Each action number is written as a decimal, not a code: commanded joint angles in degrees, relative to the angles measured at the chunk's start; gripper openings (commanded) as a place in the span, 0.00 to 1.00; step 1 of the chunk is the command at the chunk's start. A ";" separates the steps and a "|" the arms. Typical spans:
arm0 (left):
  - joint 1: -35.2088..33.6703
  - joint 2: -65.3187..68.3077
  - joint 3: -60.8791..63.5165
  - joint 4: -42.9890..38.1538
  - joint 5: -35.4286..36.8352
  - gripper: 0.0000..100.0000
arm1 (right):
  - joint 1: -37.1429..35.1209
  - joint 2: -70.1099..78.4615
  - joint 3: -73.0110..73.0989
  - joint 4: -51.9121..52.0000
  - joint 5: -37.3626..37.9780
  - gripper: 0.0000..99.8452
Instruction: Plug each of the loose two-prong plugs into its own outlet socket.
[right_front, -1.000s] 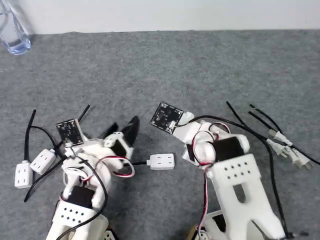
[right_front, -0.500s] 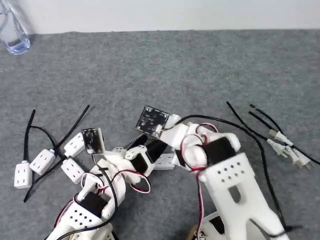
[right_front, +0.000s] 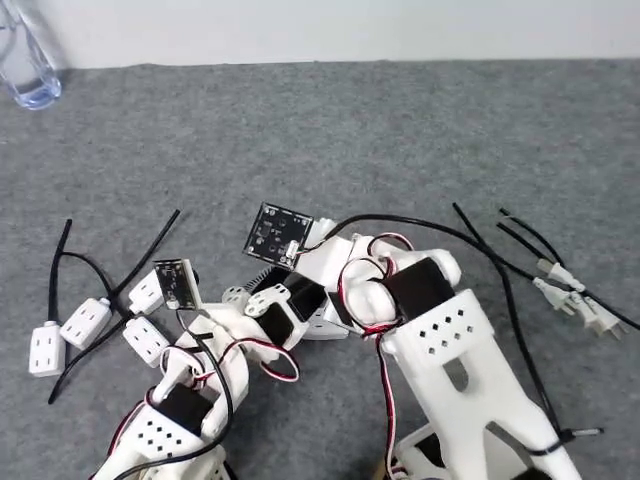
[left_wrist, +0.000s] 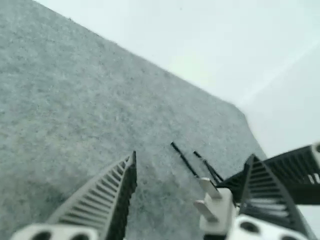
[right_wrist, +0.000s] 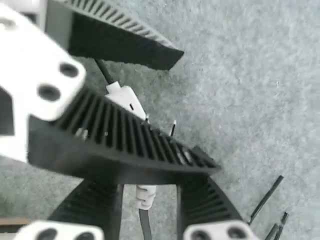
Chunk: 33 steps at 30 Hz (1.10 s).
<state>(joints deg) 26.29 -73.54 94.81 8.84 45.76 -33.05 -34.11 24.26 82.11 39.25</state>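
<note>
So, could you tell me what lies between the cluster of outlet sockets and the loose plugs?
In the high view, both arms: the left arm nearer the outlet sockets, the right arm nearer the loose plugs, close together mid-table.

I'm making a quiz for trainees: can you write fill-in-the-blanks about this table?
The left gripper has its fingers ___.
The white outlet sockets lie beside the ___ arm.
The loose plugs have ___ cords.
The table is ___.
Missing: open; left; black; grey.
</note>
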 joint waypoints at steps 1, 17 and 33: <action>-0.09 0.62 0.92 0.44 0.09 0.32 | -1.80 -0.22 -7.21 2.77 -0.44 0.01; -3.08 0.62 1.10 0.35 0.09 0.32 | -1.71 -7.08 -8.62 8.92 -0.18 0.01; -3.16 0.62 1.19 0.35 0.09 0.32 | -1.36 -7.60 -8.97 8.04 -0.35 0.01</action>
<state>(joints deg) 23.38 -73.01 96.22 9.27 45.76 -33.85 -39.91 19.16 91.78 39.34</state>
